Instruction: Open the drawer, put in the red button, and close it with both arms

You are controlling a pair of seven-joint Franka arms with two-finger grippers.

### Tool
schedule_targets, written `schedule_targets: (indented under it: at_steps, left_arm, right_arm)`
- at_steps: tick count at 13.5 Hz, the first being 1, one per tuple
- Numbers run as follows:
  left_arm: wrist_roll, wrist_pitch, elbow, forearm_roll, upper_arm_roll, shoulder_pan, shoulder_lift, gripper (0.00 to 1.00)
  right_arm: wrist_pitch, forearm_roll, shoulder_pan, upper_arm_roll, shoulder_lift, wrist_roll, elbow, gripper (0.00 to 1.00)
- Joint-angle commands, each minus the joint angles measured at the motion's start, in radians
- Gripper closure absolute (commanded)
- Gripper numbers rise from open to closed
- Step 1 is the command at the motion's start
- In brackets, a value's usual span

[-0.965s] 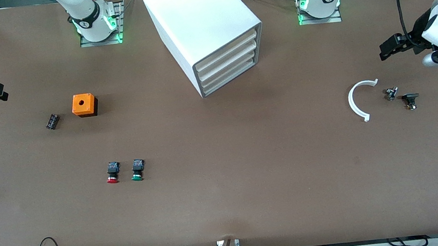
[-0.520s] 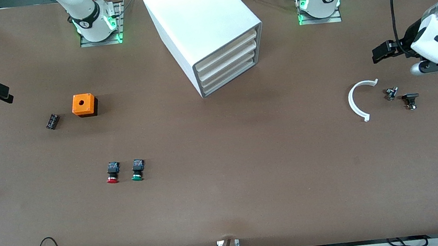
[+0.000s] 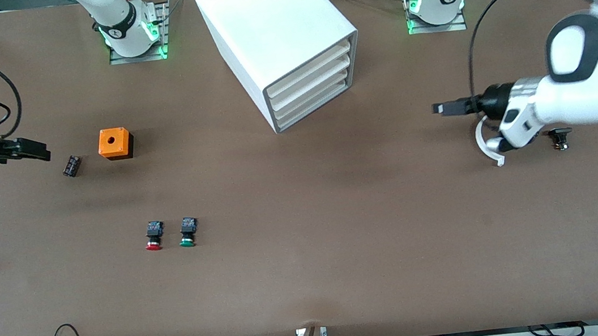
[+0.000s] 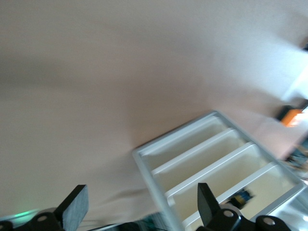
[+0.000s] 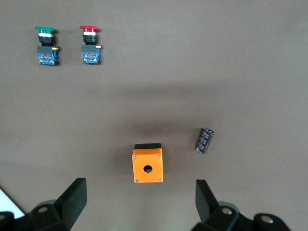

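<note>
The drawer (image 3: 309, 73), a wide shallow white tray with a sloped front lip, sits shut in the white cabinet (image 3: 270, 23), second from the top of four alike. The red button (image 3: 153, 235) lies on its side on the table, red cap toward the front camera, black body away, just beside a green-capped twin (image 3: 187, 231), well apart from the cabinet.

Red button (image 3: 153, 245) (beside green button (image 3: 187, 241)).
</note>
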Motion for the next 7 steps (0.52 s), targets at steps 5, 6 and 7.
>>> schedule_targets:
  at_steps: [5, 6, 7]
  left_arm:
    - [0.299, 0.09, -0.182, -0.374, -0.002, -0.172, 0.166, 0.0]
    - [0.364, 0.102, -0.2, -0.405, -0.002, -0.201, 0.175, 0.0]
    - [0.389, 0.107, -0.215, -0.432, -0.002, -0.224, 0.175, 0.0]
  right_arm:
    - [0.125, 0.006, 0.044, -0.003, 0.172, 0.006, 0.034, 0.0]
    - [0.14, 0.006, 0.041, -0.004, 0.191, 0.006, 0.033, 0.0]
    - [0.159, 0.006, 0.038, -0.007, 0.214, 0.004, 0.033, 0.0]
